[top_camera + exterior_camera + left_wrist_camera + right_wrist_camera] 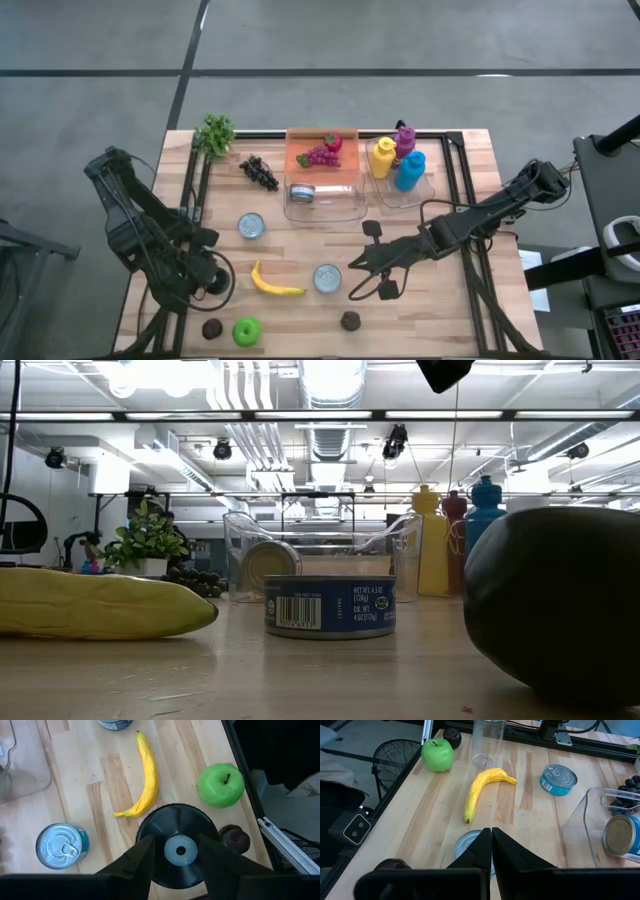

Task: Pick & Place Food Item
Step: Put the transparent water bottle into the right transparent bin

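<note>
We see the left gripper (175,839) straddling a dark round thing (177,817) beside the banana (147,780), grip unclear to us, while the right gripper (491,832) hangs closed above a tin (466,845).

Left pincer (175,851) pointing down with fingers apart, right pincer (491,851) pressed shut, high over table

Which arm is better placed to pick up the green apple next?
Left, probably. The left gripper hangs close beside the green apple. The right gripper, its fingers shut, is farther off, with the banana and a can lying between.
</note>
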Robot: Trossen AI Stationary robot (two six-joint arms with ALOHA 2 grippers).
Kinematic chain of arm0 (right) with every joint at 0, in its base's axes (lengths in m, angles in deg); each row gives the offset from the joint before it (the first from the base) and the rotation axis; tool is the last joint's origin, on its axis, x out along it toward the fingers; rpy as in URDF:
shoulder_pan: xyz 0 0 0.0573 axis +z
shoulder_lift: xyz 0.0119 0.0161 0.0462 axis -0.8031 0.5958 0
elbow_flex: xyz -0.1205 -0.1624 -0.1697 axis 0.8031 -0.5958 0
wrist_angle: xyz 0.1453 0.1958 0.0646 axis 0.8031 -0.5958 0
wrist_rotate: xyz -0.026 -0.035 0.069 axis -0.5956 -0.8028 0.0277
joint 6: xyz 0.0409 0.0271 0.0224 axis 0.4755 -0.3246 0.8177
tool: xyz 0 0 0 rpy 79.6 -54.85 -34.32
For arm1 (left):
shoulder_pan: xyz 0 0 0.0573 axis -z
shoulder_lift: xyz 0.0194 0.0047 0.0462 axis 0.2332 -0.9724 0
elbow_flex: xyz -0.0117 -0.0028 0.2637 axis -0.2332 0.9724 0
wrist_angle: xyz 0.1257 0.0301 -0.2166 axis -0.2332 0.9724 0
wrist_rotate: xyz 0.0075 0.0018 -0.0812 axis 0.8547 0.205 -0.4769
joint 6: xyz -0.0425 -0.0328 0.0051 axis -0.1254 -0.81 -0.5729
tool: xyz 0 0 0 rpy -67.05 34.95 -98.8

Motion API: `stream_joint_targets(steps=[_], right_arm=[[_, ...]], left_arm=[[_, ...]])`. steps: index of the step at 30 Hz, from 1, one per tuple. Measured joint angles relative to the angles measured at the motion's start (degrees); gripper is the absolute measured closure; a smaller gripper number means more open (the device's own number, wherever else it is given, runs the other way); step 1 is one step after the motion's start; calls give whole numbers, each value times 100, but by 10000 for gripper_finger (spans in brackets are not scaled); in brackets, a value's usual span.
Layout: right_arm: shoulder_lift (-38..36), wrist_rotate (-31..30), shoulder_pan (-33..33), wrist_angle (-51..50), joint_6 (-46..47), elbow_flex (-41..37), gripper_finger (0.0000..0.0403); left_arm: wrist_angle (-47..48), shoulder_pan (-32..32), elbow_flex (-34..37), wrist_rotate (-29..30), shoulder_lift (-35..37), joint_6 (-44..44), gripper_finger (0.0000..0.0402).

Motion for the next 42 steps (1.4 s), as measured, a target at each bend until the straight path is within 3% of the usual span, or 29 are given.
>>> stream_joint_targets(steps=[15,42], right_arm=[[0,1,1,-1,0,0,394],[0,1,2,-1,0,0,394]], left_arm=[[0,-2,0,0,2,10,303],[-111,-2,4,154,4,-4,321]])
